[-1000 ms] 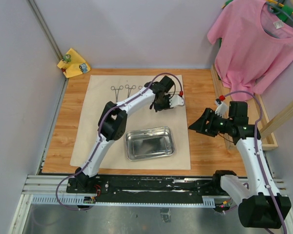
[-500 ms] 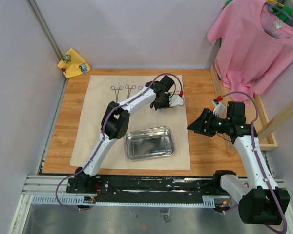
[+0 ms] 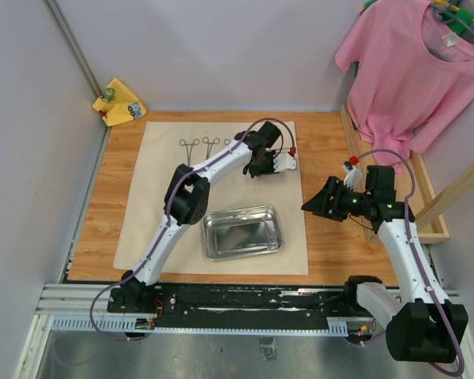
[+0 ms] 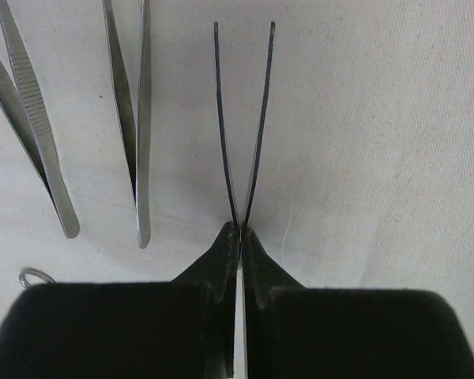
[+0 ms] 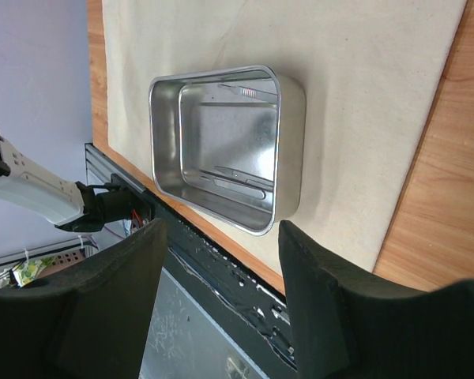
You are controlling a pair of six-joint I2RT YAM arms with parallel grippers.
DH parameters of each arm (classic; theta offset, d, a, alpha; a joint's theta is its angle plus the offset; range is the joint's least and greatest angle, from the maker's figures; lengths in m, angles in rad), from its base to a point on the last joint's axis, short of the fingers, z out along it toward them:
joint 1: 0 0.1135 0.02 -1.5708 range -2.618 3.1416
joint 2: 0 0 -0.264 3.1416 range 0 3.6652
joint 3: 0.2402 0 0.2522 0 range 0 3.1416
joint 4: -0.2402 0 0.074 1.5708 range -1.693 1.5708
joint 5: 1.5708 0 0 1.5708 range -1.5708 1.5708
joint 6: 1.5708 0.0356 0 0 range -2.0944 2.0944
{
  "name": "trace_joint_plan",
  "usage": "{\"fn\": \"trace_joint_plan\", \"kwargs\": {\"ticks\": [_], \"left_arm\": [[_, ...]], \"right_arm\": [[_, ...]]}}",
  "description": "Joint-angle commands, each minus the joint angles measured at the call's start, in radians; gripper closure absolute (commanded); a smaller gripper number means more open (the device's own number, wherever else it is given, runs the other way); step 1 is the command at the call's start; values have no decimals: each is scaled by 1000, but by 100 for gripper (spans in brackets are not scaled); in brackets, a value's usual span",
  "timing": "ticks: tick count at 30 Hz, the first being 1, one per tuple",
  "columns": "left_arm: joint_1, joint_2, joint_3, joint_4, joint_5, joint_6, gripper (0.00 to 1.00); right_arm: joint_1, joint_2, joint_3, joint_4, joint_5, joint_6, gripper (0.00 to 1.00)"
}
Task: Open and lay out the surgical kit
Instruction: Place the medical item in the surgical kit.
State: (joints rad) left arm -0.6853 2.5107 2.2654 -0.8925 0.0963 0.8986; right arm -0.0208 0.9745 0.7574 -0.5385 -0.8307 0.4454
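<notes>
- Surgical kit's slim steel tweezers (image 4: pixel 255 158): clamped in my closed left gripper (image 4: pixel 238 237), barely shifted above the beige cloth wrap (image 4: pixel 379 118); I judge release pending.
- Right gripper (image 5: pixel 221 229): open, empty, drifted left.

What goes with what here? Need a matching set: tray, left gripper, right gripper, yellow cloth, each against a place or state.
Things
1. tray
2. left gripper
3. right gripper
4. yellow cloth

Place or state
A. open, holding nothing
B. far left corner, off the wrap
C. on the wrap's near half
D. shut on tweezers

Pairs: 1-C; 2-D; 3-A; 4-B
</notes>
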Motion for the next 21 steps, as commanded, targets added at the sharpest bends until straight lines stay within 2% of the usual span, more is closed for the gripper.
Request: {"fn": "trace_joint_plan", "kwargs": {"ticks": [1,21], "left_arm": [[-1,-12,9,-6,22,20,98],[-6,-6,7,9,-28,10,91]], "right_arm": [[-22,-1,-18,33,-22,7,40],[-22,19,-43,84,-43,24,39]]}}
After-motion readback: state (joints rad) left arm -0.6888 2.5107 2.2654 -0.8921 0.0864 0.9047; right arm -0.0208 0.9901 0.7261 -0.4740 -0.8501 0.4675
